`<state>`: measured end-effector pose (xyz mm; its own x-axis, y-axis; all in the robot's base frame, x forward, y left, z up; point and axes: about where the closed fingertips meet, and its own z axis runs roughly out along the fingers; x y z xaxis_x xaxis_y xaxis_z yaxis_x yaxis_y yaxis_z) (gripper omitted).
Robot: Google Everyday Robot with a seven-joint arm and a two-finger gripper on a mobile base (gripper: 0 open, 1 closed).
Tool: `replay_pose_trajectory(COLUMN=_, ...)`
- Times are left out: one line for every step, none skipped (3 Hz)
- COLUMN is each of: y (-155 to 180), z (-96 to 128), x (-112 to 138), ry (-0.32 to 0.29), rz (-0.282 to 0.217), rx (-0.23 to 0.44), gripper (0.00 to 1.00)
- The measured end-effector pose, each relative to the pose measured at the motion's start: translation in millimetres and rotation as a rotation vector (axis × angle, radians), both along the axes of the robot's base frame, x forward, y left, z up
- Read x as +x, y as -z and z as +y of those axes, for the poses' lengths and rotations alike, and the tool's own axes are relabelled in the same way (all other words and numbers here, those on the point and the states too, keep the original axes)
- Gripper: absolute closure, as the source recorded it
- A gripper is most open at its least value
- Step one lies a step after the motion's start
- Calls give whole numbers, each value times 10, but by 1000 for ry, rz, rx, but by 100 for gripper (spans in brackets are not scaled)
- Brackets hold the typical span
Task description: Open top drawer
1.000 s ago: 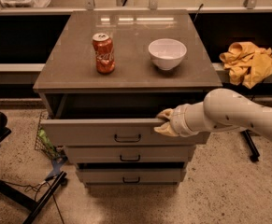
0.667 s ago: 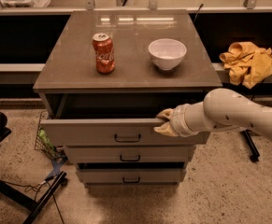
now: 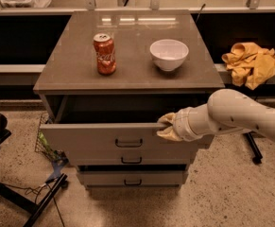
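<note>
Camera view — end effector [image 3: 167,127] clasps front rim of top drawer [image 3: 90,138] — partly open.

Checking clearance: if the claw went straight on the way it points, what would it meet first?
The top drawer: the claw sits at its front's upper edge, apparently touching, though depth is unclear.

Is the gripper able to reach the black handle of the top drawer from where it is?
Probably yes: the gripper sits at the front edge of the top drawer, right of the handle, with bare drawer front between them.
</note>
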<state>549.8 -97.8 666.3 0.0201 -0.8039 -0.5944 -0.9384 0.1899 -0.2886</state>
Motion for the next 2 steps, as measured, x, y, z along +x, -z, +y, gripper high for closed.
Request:
replay_pose_trajectory(y=-1, z=-6, x=-34, ry=-3, rz=6, rx=1, gripper=100)
replay_pose_trajectory(y=-27, z=-25, x=-130, ry=-12, rz=23, rx=3, gripper=100)
